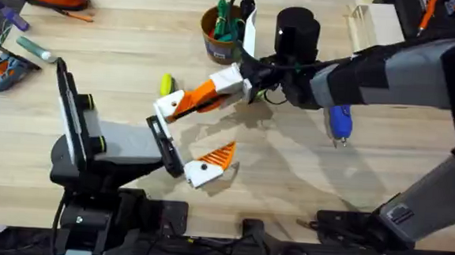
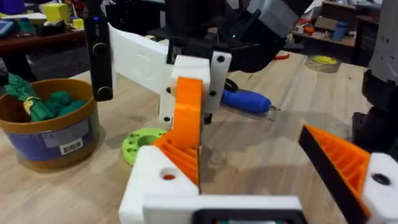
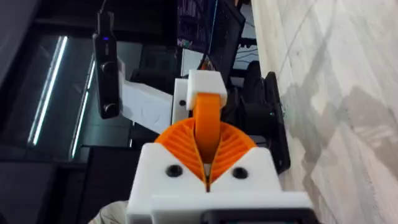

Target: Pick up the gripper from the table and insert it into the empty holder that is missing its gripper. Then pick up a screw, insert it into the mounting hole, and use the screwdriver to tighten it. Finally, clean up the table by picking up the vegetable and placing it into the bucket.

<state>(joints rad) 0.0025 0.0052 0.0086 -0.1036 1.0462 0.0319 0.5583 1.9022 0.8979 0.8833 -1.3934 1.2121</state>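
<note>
Orange pad, the gripper (image 1: 201, 97), sits pinched between the right gripper's (image 3: 207, 163) closed jaws at the table's middle, its far end seated against the holder (image 1: 169, 106). The right wrist view shows both ribbed pads pressed onto it. The left gripper (image 1: 186, 139) has its jaws spread wide, one finger (image 1: 213, 162) apart. The overhead view adds the vegetable (image 1: 166, 84) beside the holder. The left wrist view shows the bucket (image 2: 48, 127) holding green toys, the screwdriver (image 2: 245, 100) and a green disc (image 2: 140, 142).
</note>
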